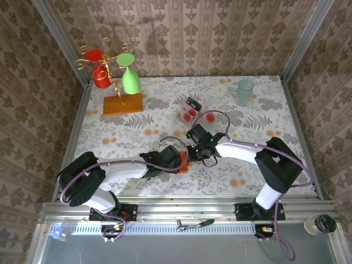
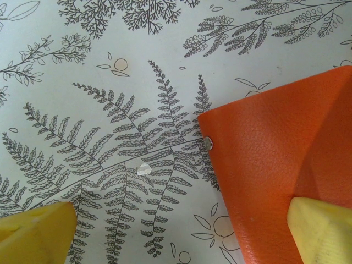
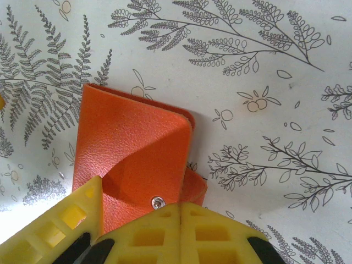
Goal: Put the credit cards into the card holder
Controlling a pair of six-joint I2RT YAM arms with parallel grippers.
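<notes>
Top external view first: both arms reach in toward the middle of the table (image 1: 275, 126), which wears a fern-and-flower cloth. They meet over the card holder (image 1: 184, 166), a small orange wallet lying near the front edge, a little left of centre. The left gripper (image 1: 171, 158) comes at it from the left, the right gripper (image 1: 199, 145) from the right and slightly farther back.

From the left wrist camera, the left pincer's yellow fingers (image 2: 322, 231) stand wide apart. One pad hangs over bare cloth, the other over the holder's orange cover (image 2: 275, 165), near a small metal snap (image 2: 208, 143) at its corner. Whether that pad touches the leather, I cannot tell.

From the right wrist camera, the right pincer's fingers (image 3: 214, 236) are pressed together, and the edge of the holder's flap (image 3: 132, 148) runs in between them, just beside its snap stud (image 3: 158, 202). The flap is bent up off the rest of the wallet, with shadow beneath the fold.

A clear plastic container lies farther back, well apart from the holder, with round red things in it.

At the far left stands a wire rack on an orange block (image 1: 122, 104), carrying a red cup (image 1: 101, 77) and a green glass (image 1: 130, 81). A pale blue tumbler (image 1: 245, 88) sits at the far right.
</notes>
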